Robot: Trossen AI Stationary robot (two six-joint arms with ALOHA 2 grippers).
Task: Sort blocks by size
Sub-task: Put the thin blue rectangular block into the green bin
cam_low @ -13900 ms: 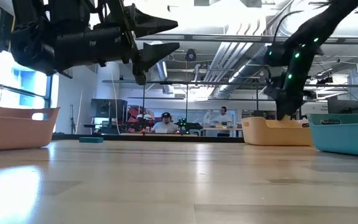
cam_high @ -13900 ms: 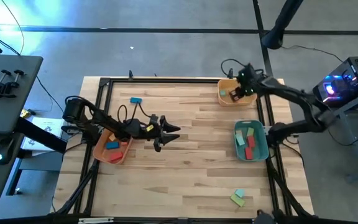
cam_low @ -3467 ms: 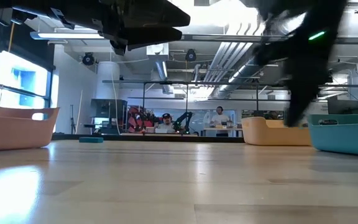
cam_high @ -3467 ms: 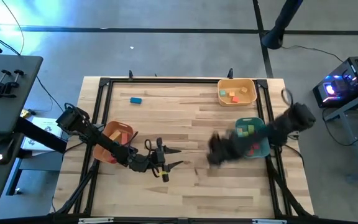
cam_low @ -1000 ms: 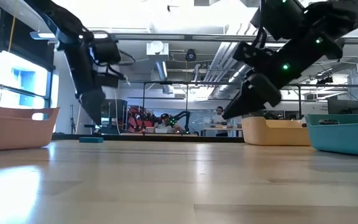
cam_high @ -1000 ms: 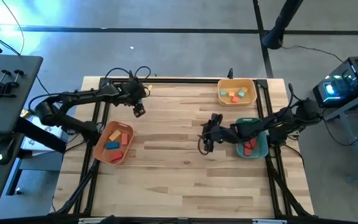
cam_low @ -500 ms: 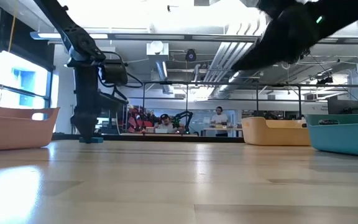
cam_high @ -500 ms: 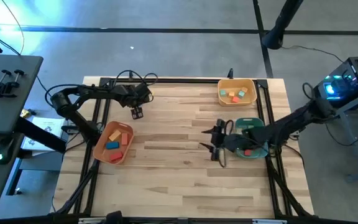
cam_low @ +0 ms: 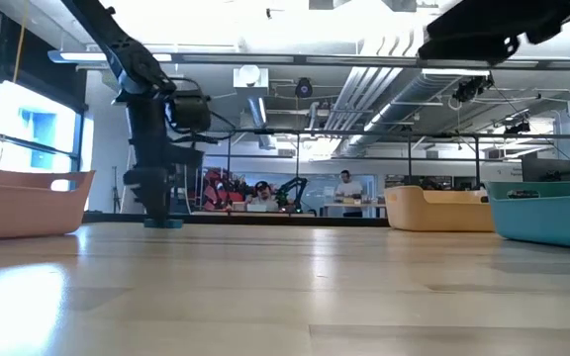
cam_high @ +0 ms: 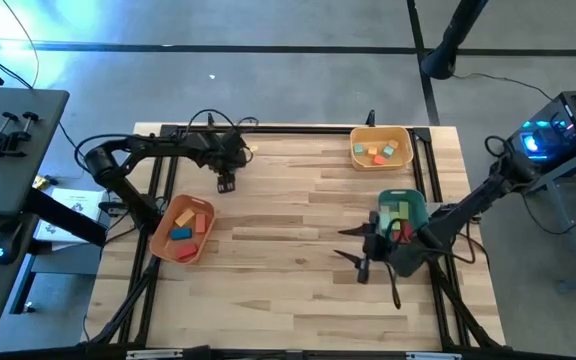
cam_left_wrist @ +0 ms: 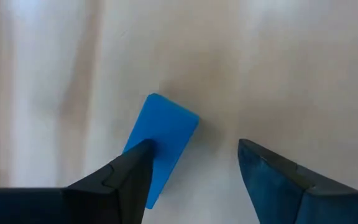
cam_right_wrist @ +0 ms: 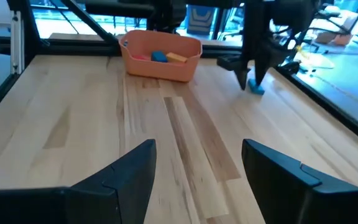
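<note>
The wooden tabletop (cam_high: 288, 220) carries three bins: an orange bin (cam_high: 182, 228) on the near side of the left claw (cam_high: 225, 184), a teal bin (cam_high: 405, 222) just beside the right claw (cam_high: 360, 255), and a yellow bin (cam_high: 381, 147) at the far right corner. The right claw hangs with fingers apart, holding nothing. The left claw points down at the far left part of the tabletop, its fingers spread and not yet gripping. The blue block (cam_left_wrist: 160, 146) lies flat between them, touching one finger (cam_left_wrist: 132, 171) and clear of the other. Its long axis runs slantwise across the gap, so a good grasp probably calls for turning the wrist (or shifting sideways) until the fingers meet its long sides squarely, then closing gently.
</note>
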